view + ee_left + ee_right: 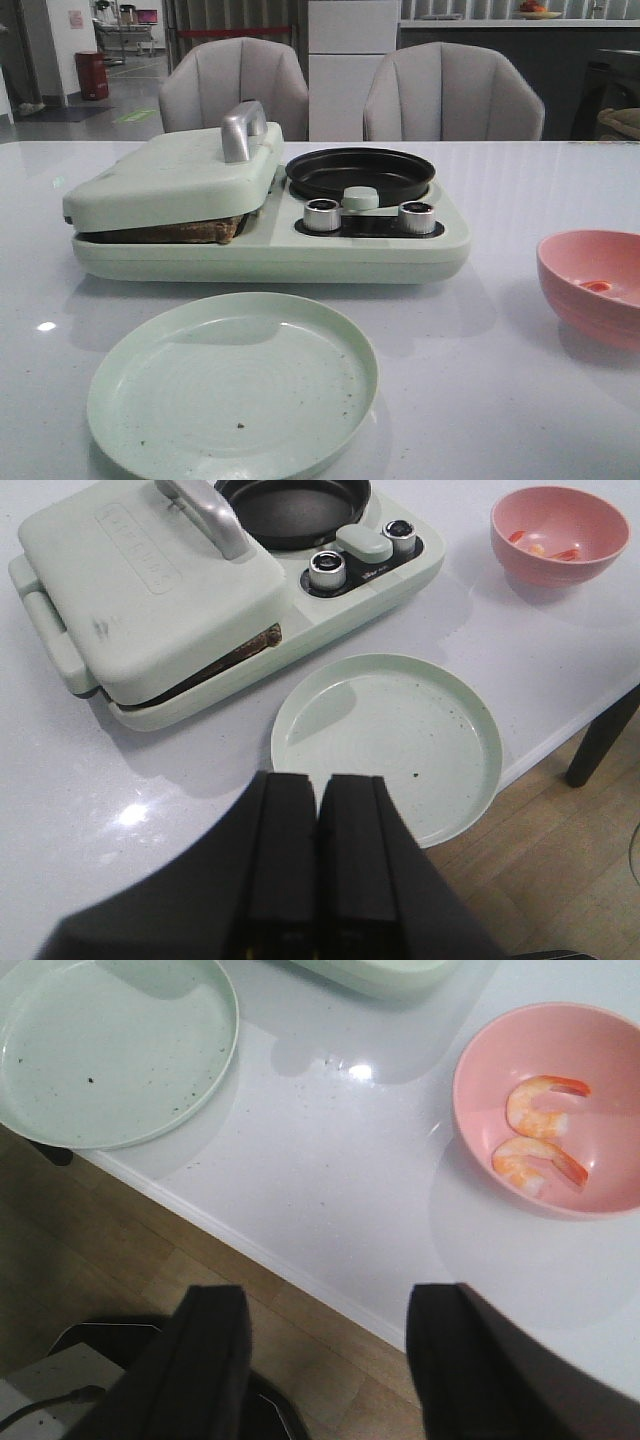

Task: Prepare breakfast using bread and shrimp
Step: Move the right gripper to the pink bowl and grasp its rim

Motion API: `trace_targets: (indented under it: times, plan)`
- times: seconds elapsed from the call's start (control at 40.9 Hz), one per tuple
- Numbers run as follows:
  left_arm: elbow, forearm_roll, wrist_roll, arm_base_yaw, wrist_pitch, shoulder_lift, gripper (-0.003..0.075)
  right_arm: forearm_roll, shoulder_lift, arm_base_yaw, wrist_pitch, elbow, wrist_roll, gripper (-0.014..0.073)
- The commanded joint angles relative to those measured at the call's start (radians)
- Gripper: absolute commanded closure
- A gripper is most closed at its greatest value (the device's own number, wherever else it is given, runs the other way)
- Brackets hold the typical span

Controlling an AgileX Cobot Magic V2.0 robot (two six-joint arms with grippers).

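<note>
A pale green breakfast maker [270,235] sits on the white worktop [480,360], its hinged lid [175,180] lowered over the bread [195,230], of which only a dark brown edge shows in the gap; whether one slice or two lies there is hard to tell. Beside the lid is the maker's round black pan [360,172]. In front of the maker lies a pale green plate [232,385], speckled with crumbs. To the maker's right stands a pink bowl [545,1105] holding two curled shrimp [540,1105]. The left hand [318,855] hangs over the plate's near edge, fingers pressed together on nothing. The right hand [325,1360] hovers past the worktop's edge, spread wide and empty.
</note>
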Motion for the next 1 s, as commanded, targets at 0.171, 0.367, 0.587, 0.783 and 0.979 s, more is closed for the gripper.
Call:
trace_targets:
  times: [0.171,0.367,0.587,0.783,0.979]
  plan:
    - [-0.026,-0.016,-0.011,-0.009,-0.068,0.001,0.0619,-0.009,0.006,-0.002,-0.135,-0.026,-0.002,0.0132]
    - [-0.026,-0.016,-0.011,-0.009,-0.068,0.001,0.0619,-0.02,0.132,-0.029,-0.174,-0.094,0.023,0.0132]
    - [-0.026,-0.016,-0.011,-0.009,-0.068,0.001,0.0619,-0.072,0.355,-0.153,-0.144,-0.21,0.023,0.0132]
    - [-0.026,-0.016,-0.011,-0.009,-0.068,0.001,0.0619,-0.061,0.541,-0.35,-0.075,-0.314,0.023,0.0132]
    - [-0.026,-0.016,-0.011,-0.009,-0.068,0.001,0.0619,-0.061,0.707,-0.509,-0.086,-0.38,0.023,0.0132]
